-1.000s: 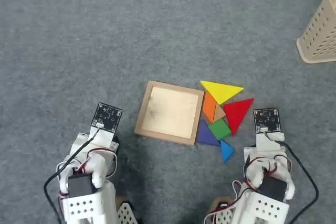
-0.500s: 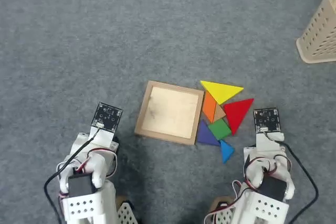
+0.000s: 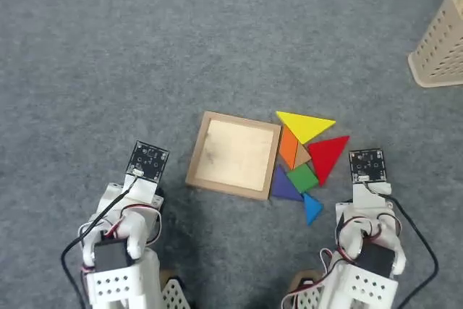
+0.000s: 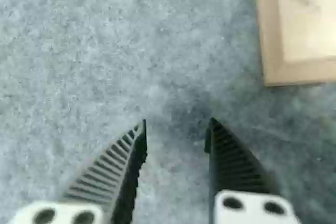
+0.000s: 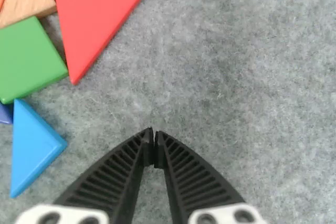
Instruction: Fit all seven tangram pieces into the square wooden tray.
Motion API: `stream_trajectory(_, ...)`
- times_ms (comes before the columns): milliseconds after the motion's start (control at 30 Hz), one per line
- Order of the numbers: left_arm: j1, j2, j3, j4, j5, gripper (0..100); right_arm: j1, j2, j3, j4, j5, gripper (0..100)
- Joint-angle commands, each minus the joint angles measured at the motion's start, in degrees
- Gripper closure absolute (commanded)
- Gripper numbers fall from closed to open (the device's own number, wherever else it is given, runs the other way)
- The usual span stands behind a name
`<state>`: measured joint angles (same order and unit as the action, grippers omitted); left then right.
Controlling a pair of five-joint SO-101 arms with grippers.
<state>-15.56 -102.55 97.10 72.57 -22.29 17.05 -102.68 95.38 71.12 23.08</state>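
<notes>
1. Tray [image 3: 235, 155] lies on carpet [image 3: 108, 70].
2. Pieces [image 3: 302, 177] cluster against the tray's right side.
3. Left gripper [image 4: 177, 124]: fingers apart, above carpet near the tray.
4. Right gripper [image 5: 154, 132]: fingers together, near blue piece [image 5: 29, 142].

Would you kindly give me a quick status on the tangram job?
Left gripper: jaws open, empty, by the tray corner. Right gripper: jaws shut, empty, near the blue triangle. Tray empty, seven pieces beside it. Nothing blocking.

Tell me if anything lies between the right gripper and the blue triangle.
Nothing visible does: bare grey carpet separates the right gripper, shut, from the blue triangle.
</notes>
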Motion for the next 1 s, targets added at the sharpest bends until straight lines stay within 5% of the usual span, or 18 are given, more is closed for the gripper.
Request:
stream_trajectory(0,0.0,-0.6,-0.4,0.2,0.4,82,-0.2,0.2,1.1,2.4,0.4,99.1)
stream_trajectory(400,0.0,-0.6,-0.4,0.2,0.4,82,-5.3,-0.2,-1.0,-12.4,6.4,98.9)
stream_trajectory(667,0.0,-0.6,-0.4,0.2,0.4,82,-5.3,3.0,-10.8,-10.8,8.2,98.9)
stream_trajectory(967,0.0,-0.6,-0.4,0.2,0.4,82,-13.0,42.3,-36.0,-4.4,16.3,98.7)
